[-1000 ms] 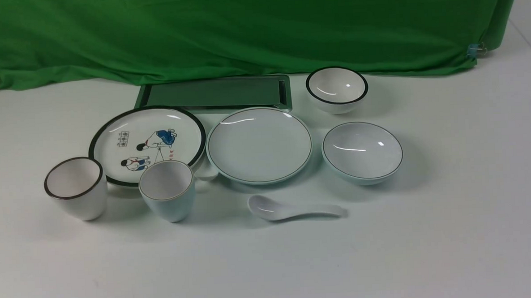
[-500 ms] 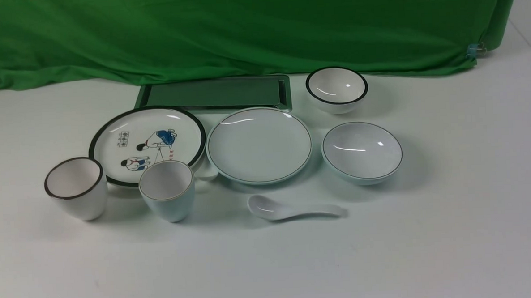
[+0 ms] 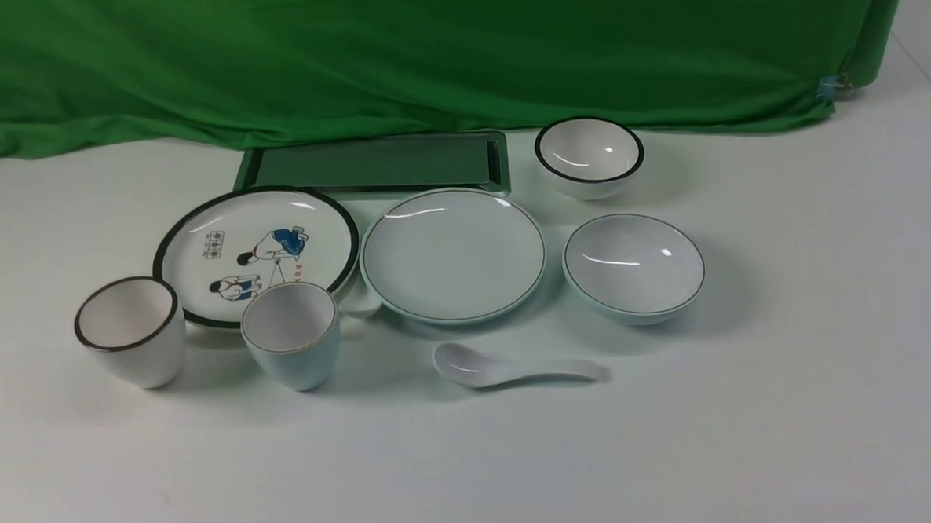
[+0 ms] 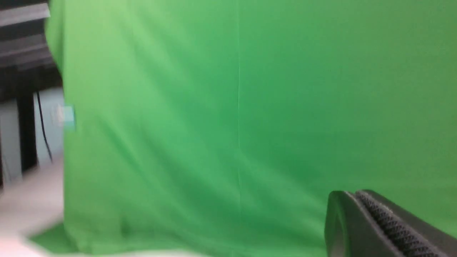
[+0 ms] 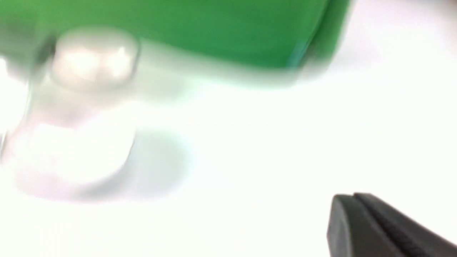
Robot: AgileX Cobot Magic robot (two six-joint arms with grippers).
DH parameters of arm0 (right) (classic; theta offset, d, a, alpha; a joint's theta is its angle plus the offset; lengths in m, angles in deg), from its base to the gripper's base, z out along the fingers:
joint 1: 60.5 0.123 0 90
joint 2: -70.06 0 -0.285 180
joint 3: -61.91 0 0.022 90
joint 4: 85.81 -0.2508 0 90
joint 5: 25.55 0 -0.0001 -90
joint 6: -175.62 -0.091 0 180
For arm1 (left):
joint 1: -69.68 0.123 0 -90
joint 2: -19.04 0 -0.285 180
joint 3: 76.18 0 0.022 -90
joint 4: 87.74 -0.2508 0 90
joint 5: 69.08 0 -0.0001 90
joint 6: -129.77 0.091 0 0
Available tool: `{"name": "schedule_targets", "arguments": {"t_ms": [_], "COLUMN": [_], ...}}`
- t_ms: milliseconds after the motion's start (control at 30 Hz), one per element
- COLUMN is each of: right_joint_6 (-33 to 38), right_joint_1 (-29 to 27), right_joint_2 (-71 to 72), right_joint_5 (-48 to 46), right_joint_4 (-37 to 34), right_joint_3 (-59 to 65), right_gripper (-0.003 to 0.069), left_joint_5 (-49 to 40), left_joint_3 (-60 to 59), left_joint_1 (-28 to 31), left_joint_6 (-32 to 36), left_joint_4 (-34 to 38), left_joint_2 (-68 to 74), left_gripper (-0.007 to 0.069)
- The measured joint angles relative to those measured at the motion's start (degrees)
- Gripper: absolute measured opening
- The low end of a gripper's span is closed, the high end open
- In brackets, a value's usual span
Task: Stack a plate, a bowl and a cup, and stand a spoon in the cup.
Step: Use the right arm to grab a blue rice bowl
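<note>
The pale blue-green plate (image 3: 453, 254) lies mid-table in the front view. To its right sits the wide pale bowl (image 3: 633, 266), and the handleless pale cup (image 3: 290, 332) stands upright front left of the plate. The white spoon (image 3: 509, 367) lies flat in front of the plate, handle pointing right. Neither arm shows in the front view. My left gripper (image 4: 351, 194) is shut and empty, facing the green cloth. Over bare white table, my right gripper (image 5: 353, 195) is shut on nothing, with blurred pale dishes (image 5: 68, 157) far off.
A black-rimmed cartoon plate (image 3: 257, 251), a dark-rimmed white cup (image 3: 131, 331) and a small black-rimmed white bowl (image 3: 590, 155) share the table. A dark tray (image 3: 375, 165) lies at the back against the green cloth (image 3: 425, 51). Another white spoon (image 3: 361, 304) is partly hidden.
No dish has changed place relative to the others. The whole front picture has shifted very slightly to the left. My right gripper's jaws have closed.
</note>
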Motion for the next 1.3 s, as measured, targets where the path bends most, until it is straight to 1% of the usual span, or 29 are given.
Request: {"name": "schedule_targets", "arguments": {"t_ms": [67, 133, 167, 233, 267, 300, 333, 367, 400, 433, 467, 533, 600, 700, 733, 767, 933, 1033, 1100, 1133, 1200, 1300], "right_joint_6": [1.12, 2.92, 3.46, 4.31, 4.31, 4.69, 4.89, 4.95, 5.01, 5.08, 4.89, 3.61, 1.74, 0.13, -0.12, -0.59, -0.64, -0.64, -0.59, -0.59, -0.15, 2.75], "right_joint_1": [2.67, 5.04, 5.62, 7.13, 7.43, 8.44, 8.90, 9.47, 9.69, 10.47, 10.82, 11.14, 11.34, 11.34, 11.34, 11.34, 11.34, 11.34, 11.34, 11.38, 11.52, 12.30], "right_joint_2": [-6.95, -14.71, -17.00, -24.14, -25.51, -30.16, -32.67, -36.28, -37.42, -42.26, -44.77, -49.06, -53.52, -57.87, -59.22, -61.78, -65.17, -65.55, -65.55, -65.44, -65.44, -65.44], "right_joint_5": [-8.15, -14.41, -15.35, -18.96, -19.69, -20.51, -20.68, -20.85, -20.86, -20.86, -20.81, -20.81, -20.81, -20.85, -20.92, -20.99, -20.99, -21.24, -22.03, -24.54, -27.47, -31.32], "right_joint_4": [-2.37, -5.61, -6.54, -8.95, -9.25, -9.99, -10.23, -10.32, -10.37, -10.56, -10.64, -10.81, -10.81, -10.81, -10.81, -10.81, -9.63, -8.54, -8.47, -8.42, -9.24, -12.06], "right_joint_3": [-2.57, -6.25, -7.15, -12.18, -13.83, -17.87, -20.19, -23.22, -24.41, -30.33, -33.19, -38.11, -42.56, -47.26, -48.39, -49.97, -50.95, -51.35, -52.25, -54.61, -57.46, -62.05], "right_gripper": [0.0013, 0.0018, 0.0022, 0.0058, 0.0070, 0.0120, 0.0167, 0.0219, 0.0241, 0.0337, 0.0380, 0.0427, 0.0442, 0.0430, 0.0416, 0.0365, 0.0190, 0.0107, 0.0085, 0.0074, 0.0074, 0.0074], "left_joint_5": [-4.72, -13.59, -16.84, -28.44, -30.64, -37.59, -41.50, -44.05, -45.56, -48.83, -50.26, -52.39, -54.03, -54.38, -54.38, -54.53, -54.98, -55.02, -55.02, -55.02, -54.95, -53.67], "left_joint_3": [1.84, 5.78, 7.79, 12.59, 13.66, 17.10, 19.24, 20.71, 21.68, 24.12, 25.31, 27.35, 29.40, 31.06, 31.52, 32.13, 32.25, 32.25, 32.25, 32.25, 32.25, 32.25], "left_joint_1": [-0.31, -1.77, -2.68, -5.01, -5.55, -7.62, -8.74, -9.50, -9.99, -11.00, -11.42, -12.01, -12.29, -12.53, -12.53, -12.53, -12.53, -12.53, -12.53, -12.53, -12.53, -12.53], "left_joint_6": [-3.31, -5.31, -5.32, -3.31, -2.54, 0.58, 2.76, 4.37, 5.50, 8.33, 9.85, 12.81, 15.88, 17.74, 18.22, 18.78, 19.07, 19.30, 19.30, 19.30, 19.34, 19.34], "left_joint_4": [-0.71, -1.48, -1.48, -1.16, -0.92, 0.29, 1.43, 2.77, 3.63, 6.40, 8.01, 11.54, 14.10, 15.43, 15.76, 16.00, 16.58, 16.72, 16.72, 16.72, 16.74, 17.12], "left_joint_2": [3.52, 7.62, 9.34, 13.40, 14.30, 17.89, 20.10, 21.87, 23.17, 26.44, 28.33, 31.75, 34.72, 37.05, 37.99, 39.15, 40.69, 40.76, 40.76, 40.76, 40.76, 40.88], "left_gripper": [-0.0029, -0.0029, -0.0029, -0.0029, -0.0029, -0.0029, -0.0029, -0.0029, -0.0029, -0.0029, -0.0029, -0.0027, -0.0018, -0.0006, 0.0002, 0.0017, 0.0059, 0.0085, 0.0092, 0.0100, 0.0106, 0.0111]}}
